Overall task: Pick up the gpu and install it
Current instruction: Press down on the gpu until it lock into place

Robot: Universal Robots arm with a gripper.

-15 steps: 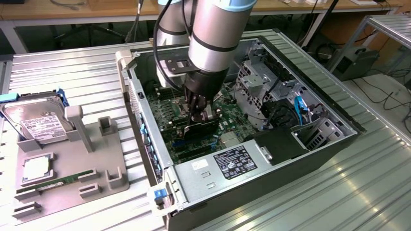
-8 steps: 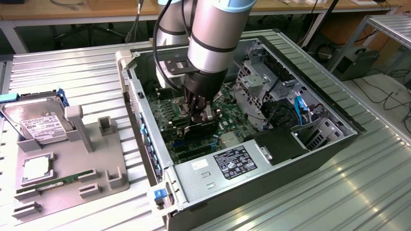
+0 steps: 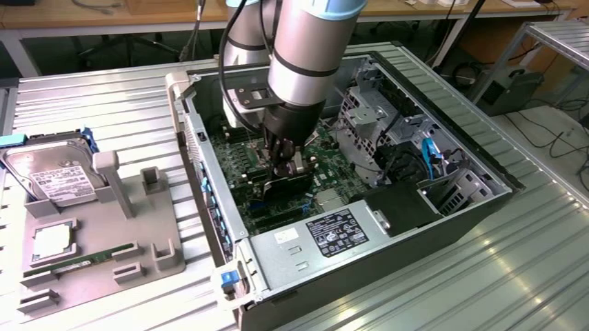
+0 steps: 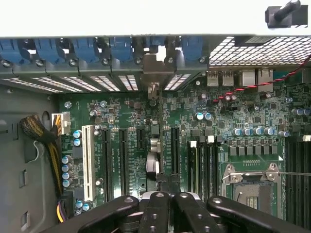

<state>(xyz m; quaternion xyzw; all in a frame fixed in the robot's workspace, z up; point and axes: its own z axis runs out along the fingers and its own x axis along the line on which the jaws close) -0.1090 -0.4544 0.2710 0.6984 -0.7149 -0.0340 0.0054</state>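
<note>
Ribbed metal table [image 3: 110, 103], wooden bench [image 3: 138, 17] behind, cables on floor [image 3: 561, 138].

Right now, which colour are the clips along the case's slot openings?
Blue clips, clearest in the wrist view.

One arm [image 3: 304, 62], one gripper [image 3: 287, 165], one case [image 3: 442, 227], one hard drive [image 3: 51, 176], one grey tray [image 3: 101, 241], one RAM stick [image 3: 65, 265], one gpu [image 3: 281, 187], and perhaps six blue clips [image 4: 85, 48].

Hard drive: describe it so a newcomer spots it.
Find the open computer case, then the grey fixture beside it on the exterior view's left. At the fixture's far end leans the hard drive: a silver box with a white label, unlike the flat square chip and narrow green RAM stick lying nearby.
</note>
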